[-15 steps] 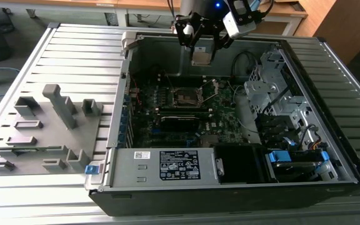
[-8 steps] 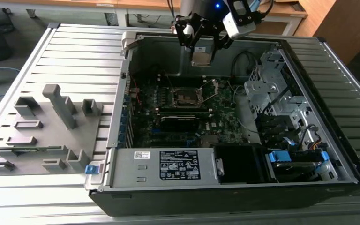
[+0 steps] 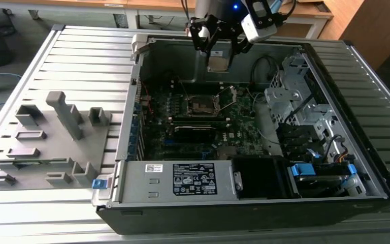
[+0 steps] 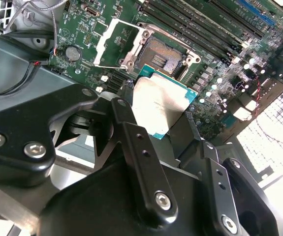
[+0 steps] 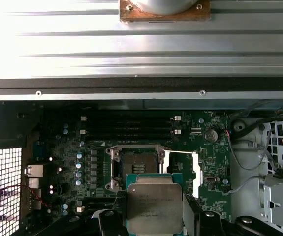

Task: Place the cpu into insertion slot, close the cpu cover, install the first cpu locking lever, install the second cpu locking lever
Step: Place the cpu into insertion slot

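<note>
The gripper (image 3: pixel 220 52) was closed on the cpu (image 3: pixel 219 64), holding it in the air inside the open computer case (image 3: pixel 235 217), well above the insertion slot (image 3: pixel 202 104). The cpu cover (image 5: pixel 196 172) lay open beside the bare slot. Placing the chip seemed the step in hand, and it called for squaring the chip over the socket.

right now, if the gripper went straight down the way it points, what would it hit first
Probably the insertion slot or the motherboard right beside it; the cpu held in the gripper would touch first. Nothing shows in between, though depth is hard to judge.
</note>
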You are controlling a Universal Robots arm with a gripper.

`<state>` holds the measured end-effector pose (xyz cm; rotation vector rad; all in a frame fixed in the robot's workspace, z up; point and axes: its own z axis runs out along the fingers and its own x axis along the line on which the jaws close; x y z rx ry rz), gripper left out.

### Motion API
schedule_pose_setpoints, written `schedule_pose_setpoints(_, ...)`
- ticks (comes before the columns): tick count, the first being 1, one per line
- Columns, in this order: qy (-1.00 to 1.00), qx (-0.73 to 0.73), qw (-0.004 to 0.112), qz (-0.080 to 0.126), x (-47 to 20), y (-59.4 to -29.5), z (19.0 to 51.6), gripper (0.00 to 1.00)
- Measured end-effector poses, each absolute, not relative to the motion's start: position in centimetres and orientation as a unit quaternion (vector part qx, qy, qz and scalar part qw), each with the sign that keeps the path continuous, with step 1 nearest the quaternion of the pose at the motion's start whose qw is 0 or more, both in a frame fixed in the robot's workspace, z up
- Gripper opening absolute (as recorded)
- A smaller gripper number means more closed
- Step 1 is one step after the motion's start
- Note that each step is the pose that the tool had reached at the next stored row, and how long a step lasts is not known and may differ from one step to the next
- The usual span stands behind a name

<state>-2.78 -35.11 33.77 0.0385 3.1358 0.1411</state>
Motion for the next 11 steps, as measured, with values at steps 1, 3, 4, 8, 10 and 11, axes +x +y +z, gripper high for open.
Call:
schedule_pose_setpoints(1,0.999,0.012,0.001,0.045,-2.78,-35.11,33.76,0.54)
schedule_pose_setpoints(3,0.999,0.012,0.001,0.045,-2.79,-35.1,33.71,0.54)
schedule_pose_setpoints(4,0.999,0.012,0.001,0.045,-2.79,-35.1,33.7,0.54)
schedule_pose_setpoints(8,0.999,0.012,0.001,0.045,-2.8,-35.11,33.68,0.54)
schedule_pose_setpoints(10,0.999,0.012,0.001,0.045,-2.8,-35.1,33.65,0.54)
schedule_pose_setpoints(11,0.999,0.012,0.001,0.045,-2.8,-35.1,33.61,0.54)
